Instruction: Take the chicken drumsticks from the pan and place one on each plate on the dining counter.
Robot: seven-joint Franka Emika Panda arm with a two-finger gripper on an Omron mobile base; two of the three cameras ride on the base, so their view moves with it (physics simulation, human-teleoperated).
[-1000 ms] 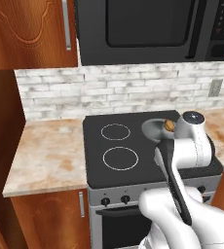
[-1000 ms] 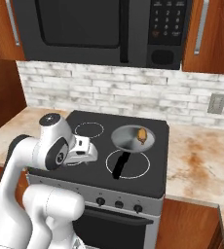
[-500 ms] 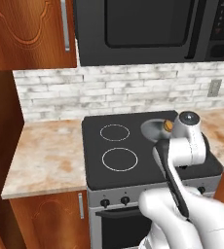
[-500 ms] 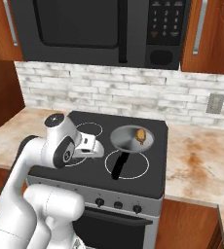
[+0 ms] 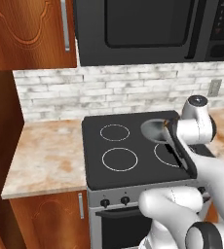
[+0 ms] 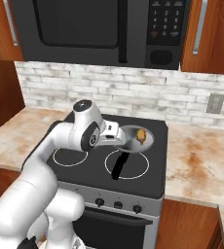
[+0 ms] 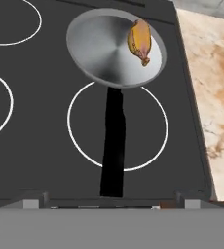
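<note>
We record a black stove (image 6: 109, 160) between marbled wall counters (image 5: 46, 155), and on its back right burner the grey pan (image 7: 115, 51), black handle (image 7: 113, 141) lying across the front ring. One chicken drumstick (image 7: 140, 40) lies at the pan's rim; our gripper (image 6: 115, 134) hangs beside the pan, jaws fully apart, holding nothing

Black glass stovetop (image 7: 46, 126) between marbled counters (image 5: 46, 155), bearing a grey pan (image 7: 111, 53) on its back-right burner.
</note>
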